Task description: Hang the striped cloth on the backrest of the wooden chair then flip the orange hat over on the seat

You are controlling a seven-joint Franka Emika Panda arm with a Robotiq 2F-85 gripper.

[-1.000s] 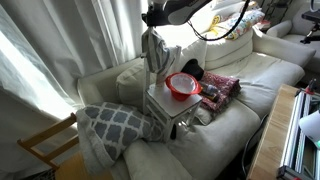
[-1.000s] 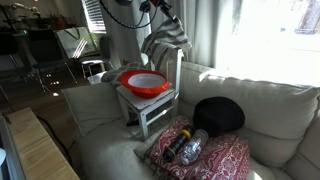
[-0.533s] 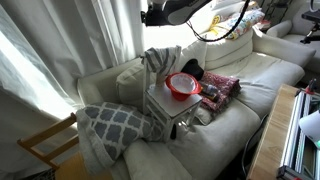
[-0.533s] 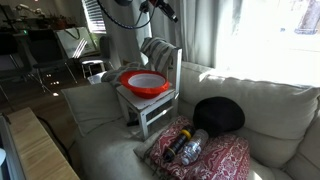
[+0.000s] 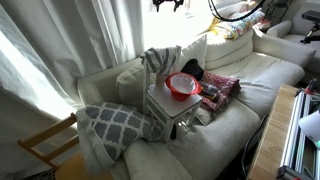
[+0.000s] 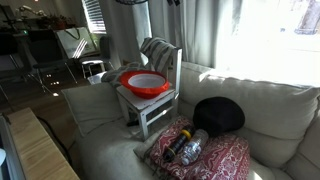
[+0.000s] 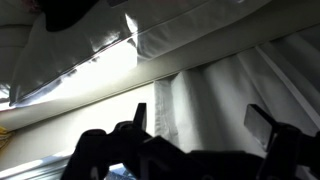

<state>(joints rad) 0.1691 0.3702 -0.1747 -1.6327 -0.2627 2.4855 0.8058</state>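
Note:
The striped cloth (image 5: 160,58) (image 6: 158,50) lies draped over the top rail of the backrest (image 6: 176,70) of the small pale wooden chair (image 5: 168,112), which stands on the sofa. The orange hat (image 5: 182,84) (image 6: 145,83) rests on the seat (image 6: 150,102) with its pale inside facing up. My gripper (image 5: 167,4) is high above the chair at the top edge of an exterior view, well clear of the cloth. In the wrist view the gripper (image 7: 200,118) is open with nothing between its fingers (image 7: 262,120), only white curtain behind.
A pale sofa (image 5: 230,125) carries the chair, a grey lattice cushion (image 5: 110,122), red-pink patterned fabric (image 6: 205,155) and a black round object (image 6: 218,115). A darker wooden chair (image 5: 45,145) stands beside the sofa. Curtains (image 5: 60,40) hang behind, and a wooden table (image 6: 40,150) is nearby.
The gripper opened and let go of the striped cloth, which dropped onto the backrest. The arm then rose towards the top of the views.

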